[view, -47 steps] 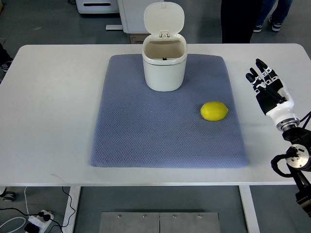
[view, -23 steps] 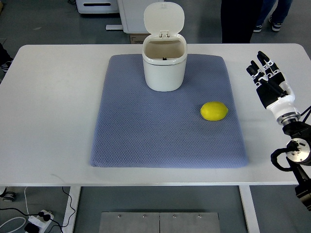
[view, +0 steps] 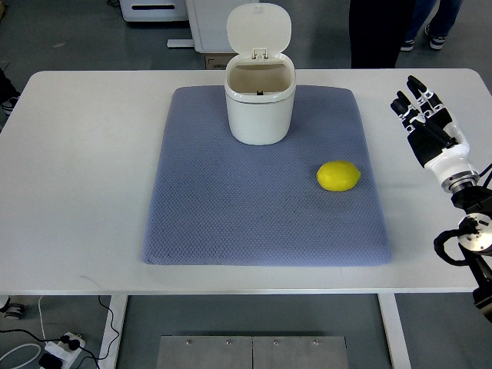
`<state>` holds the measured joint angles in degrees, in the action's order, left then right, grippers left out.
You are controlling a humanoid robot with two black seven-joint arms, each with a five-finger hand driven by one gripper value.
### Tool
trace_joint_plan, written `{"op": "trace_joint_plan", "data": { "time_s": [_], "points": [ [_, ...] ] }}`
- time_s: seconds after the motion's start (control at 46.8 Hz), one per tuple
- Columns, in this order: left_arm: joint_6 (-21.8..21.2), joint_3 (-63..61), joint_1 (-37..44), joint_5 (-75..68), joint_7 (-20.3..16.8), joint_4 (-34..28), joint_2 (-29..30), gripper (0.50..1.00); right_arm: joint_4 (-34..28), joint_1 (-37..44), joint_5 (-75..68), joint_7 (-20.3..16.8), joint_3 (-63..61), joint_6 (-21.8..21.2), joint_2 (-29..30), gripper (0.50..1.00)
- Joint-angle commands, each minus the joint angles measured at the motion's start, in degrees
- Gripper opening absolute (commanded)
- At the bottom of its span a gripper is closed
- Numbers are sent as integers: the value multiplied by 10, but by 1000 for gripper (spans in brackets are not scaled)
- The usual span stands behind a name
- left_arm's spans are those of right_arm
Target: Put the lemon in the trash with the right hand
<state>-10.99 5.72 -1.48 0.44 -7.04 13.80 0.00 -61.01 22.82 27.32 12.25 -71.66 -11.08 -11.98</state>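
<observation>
Lemon point(view: 338, 176) lies on the blue-grey mat point(view: 231, 223), right half, near the mat's right edge, nothing touching it. White trash bin point(view: 260, 104) stands upright at the mat's far middle, flip lid point(view: 259, 28) raised, mouth open. Right hand point(view: 430, 132) over the bare white table point(view: 77, 154) by the right edge, well apart from the lemon; fingers point(view: 417, 100) extended, slightly spread, holding nothing. Bin interior mostly in shadow, contents unclear.
</observation>
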Motion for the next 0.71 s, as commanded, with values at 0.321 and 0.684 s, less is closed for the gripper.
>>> {"op": "trace_joint_plan", "data": {
  "time_s": [0.321,0.684],
  "points": [
    [0,0,0,0,0,0,0,1000,-1,3,1,-9,15,-3,-1,1000],
    [0,0,0,0,0,0,0,1000,-2,7,8,-21,33,-6,-6,1000]
  ]
}}
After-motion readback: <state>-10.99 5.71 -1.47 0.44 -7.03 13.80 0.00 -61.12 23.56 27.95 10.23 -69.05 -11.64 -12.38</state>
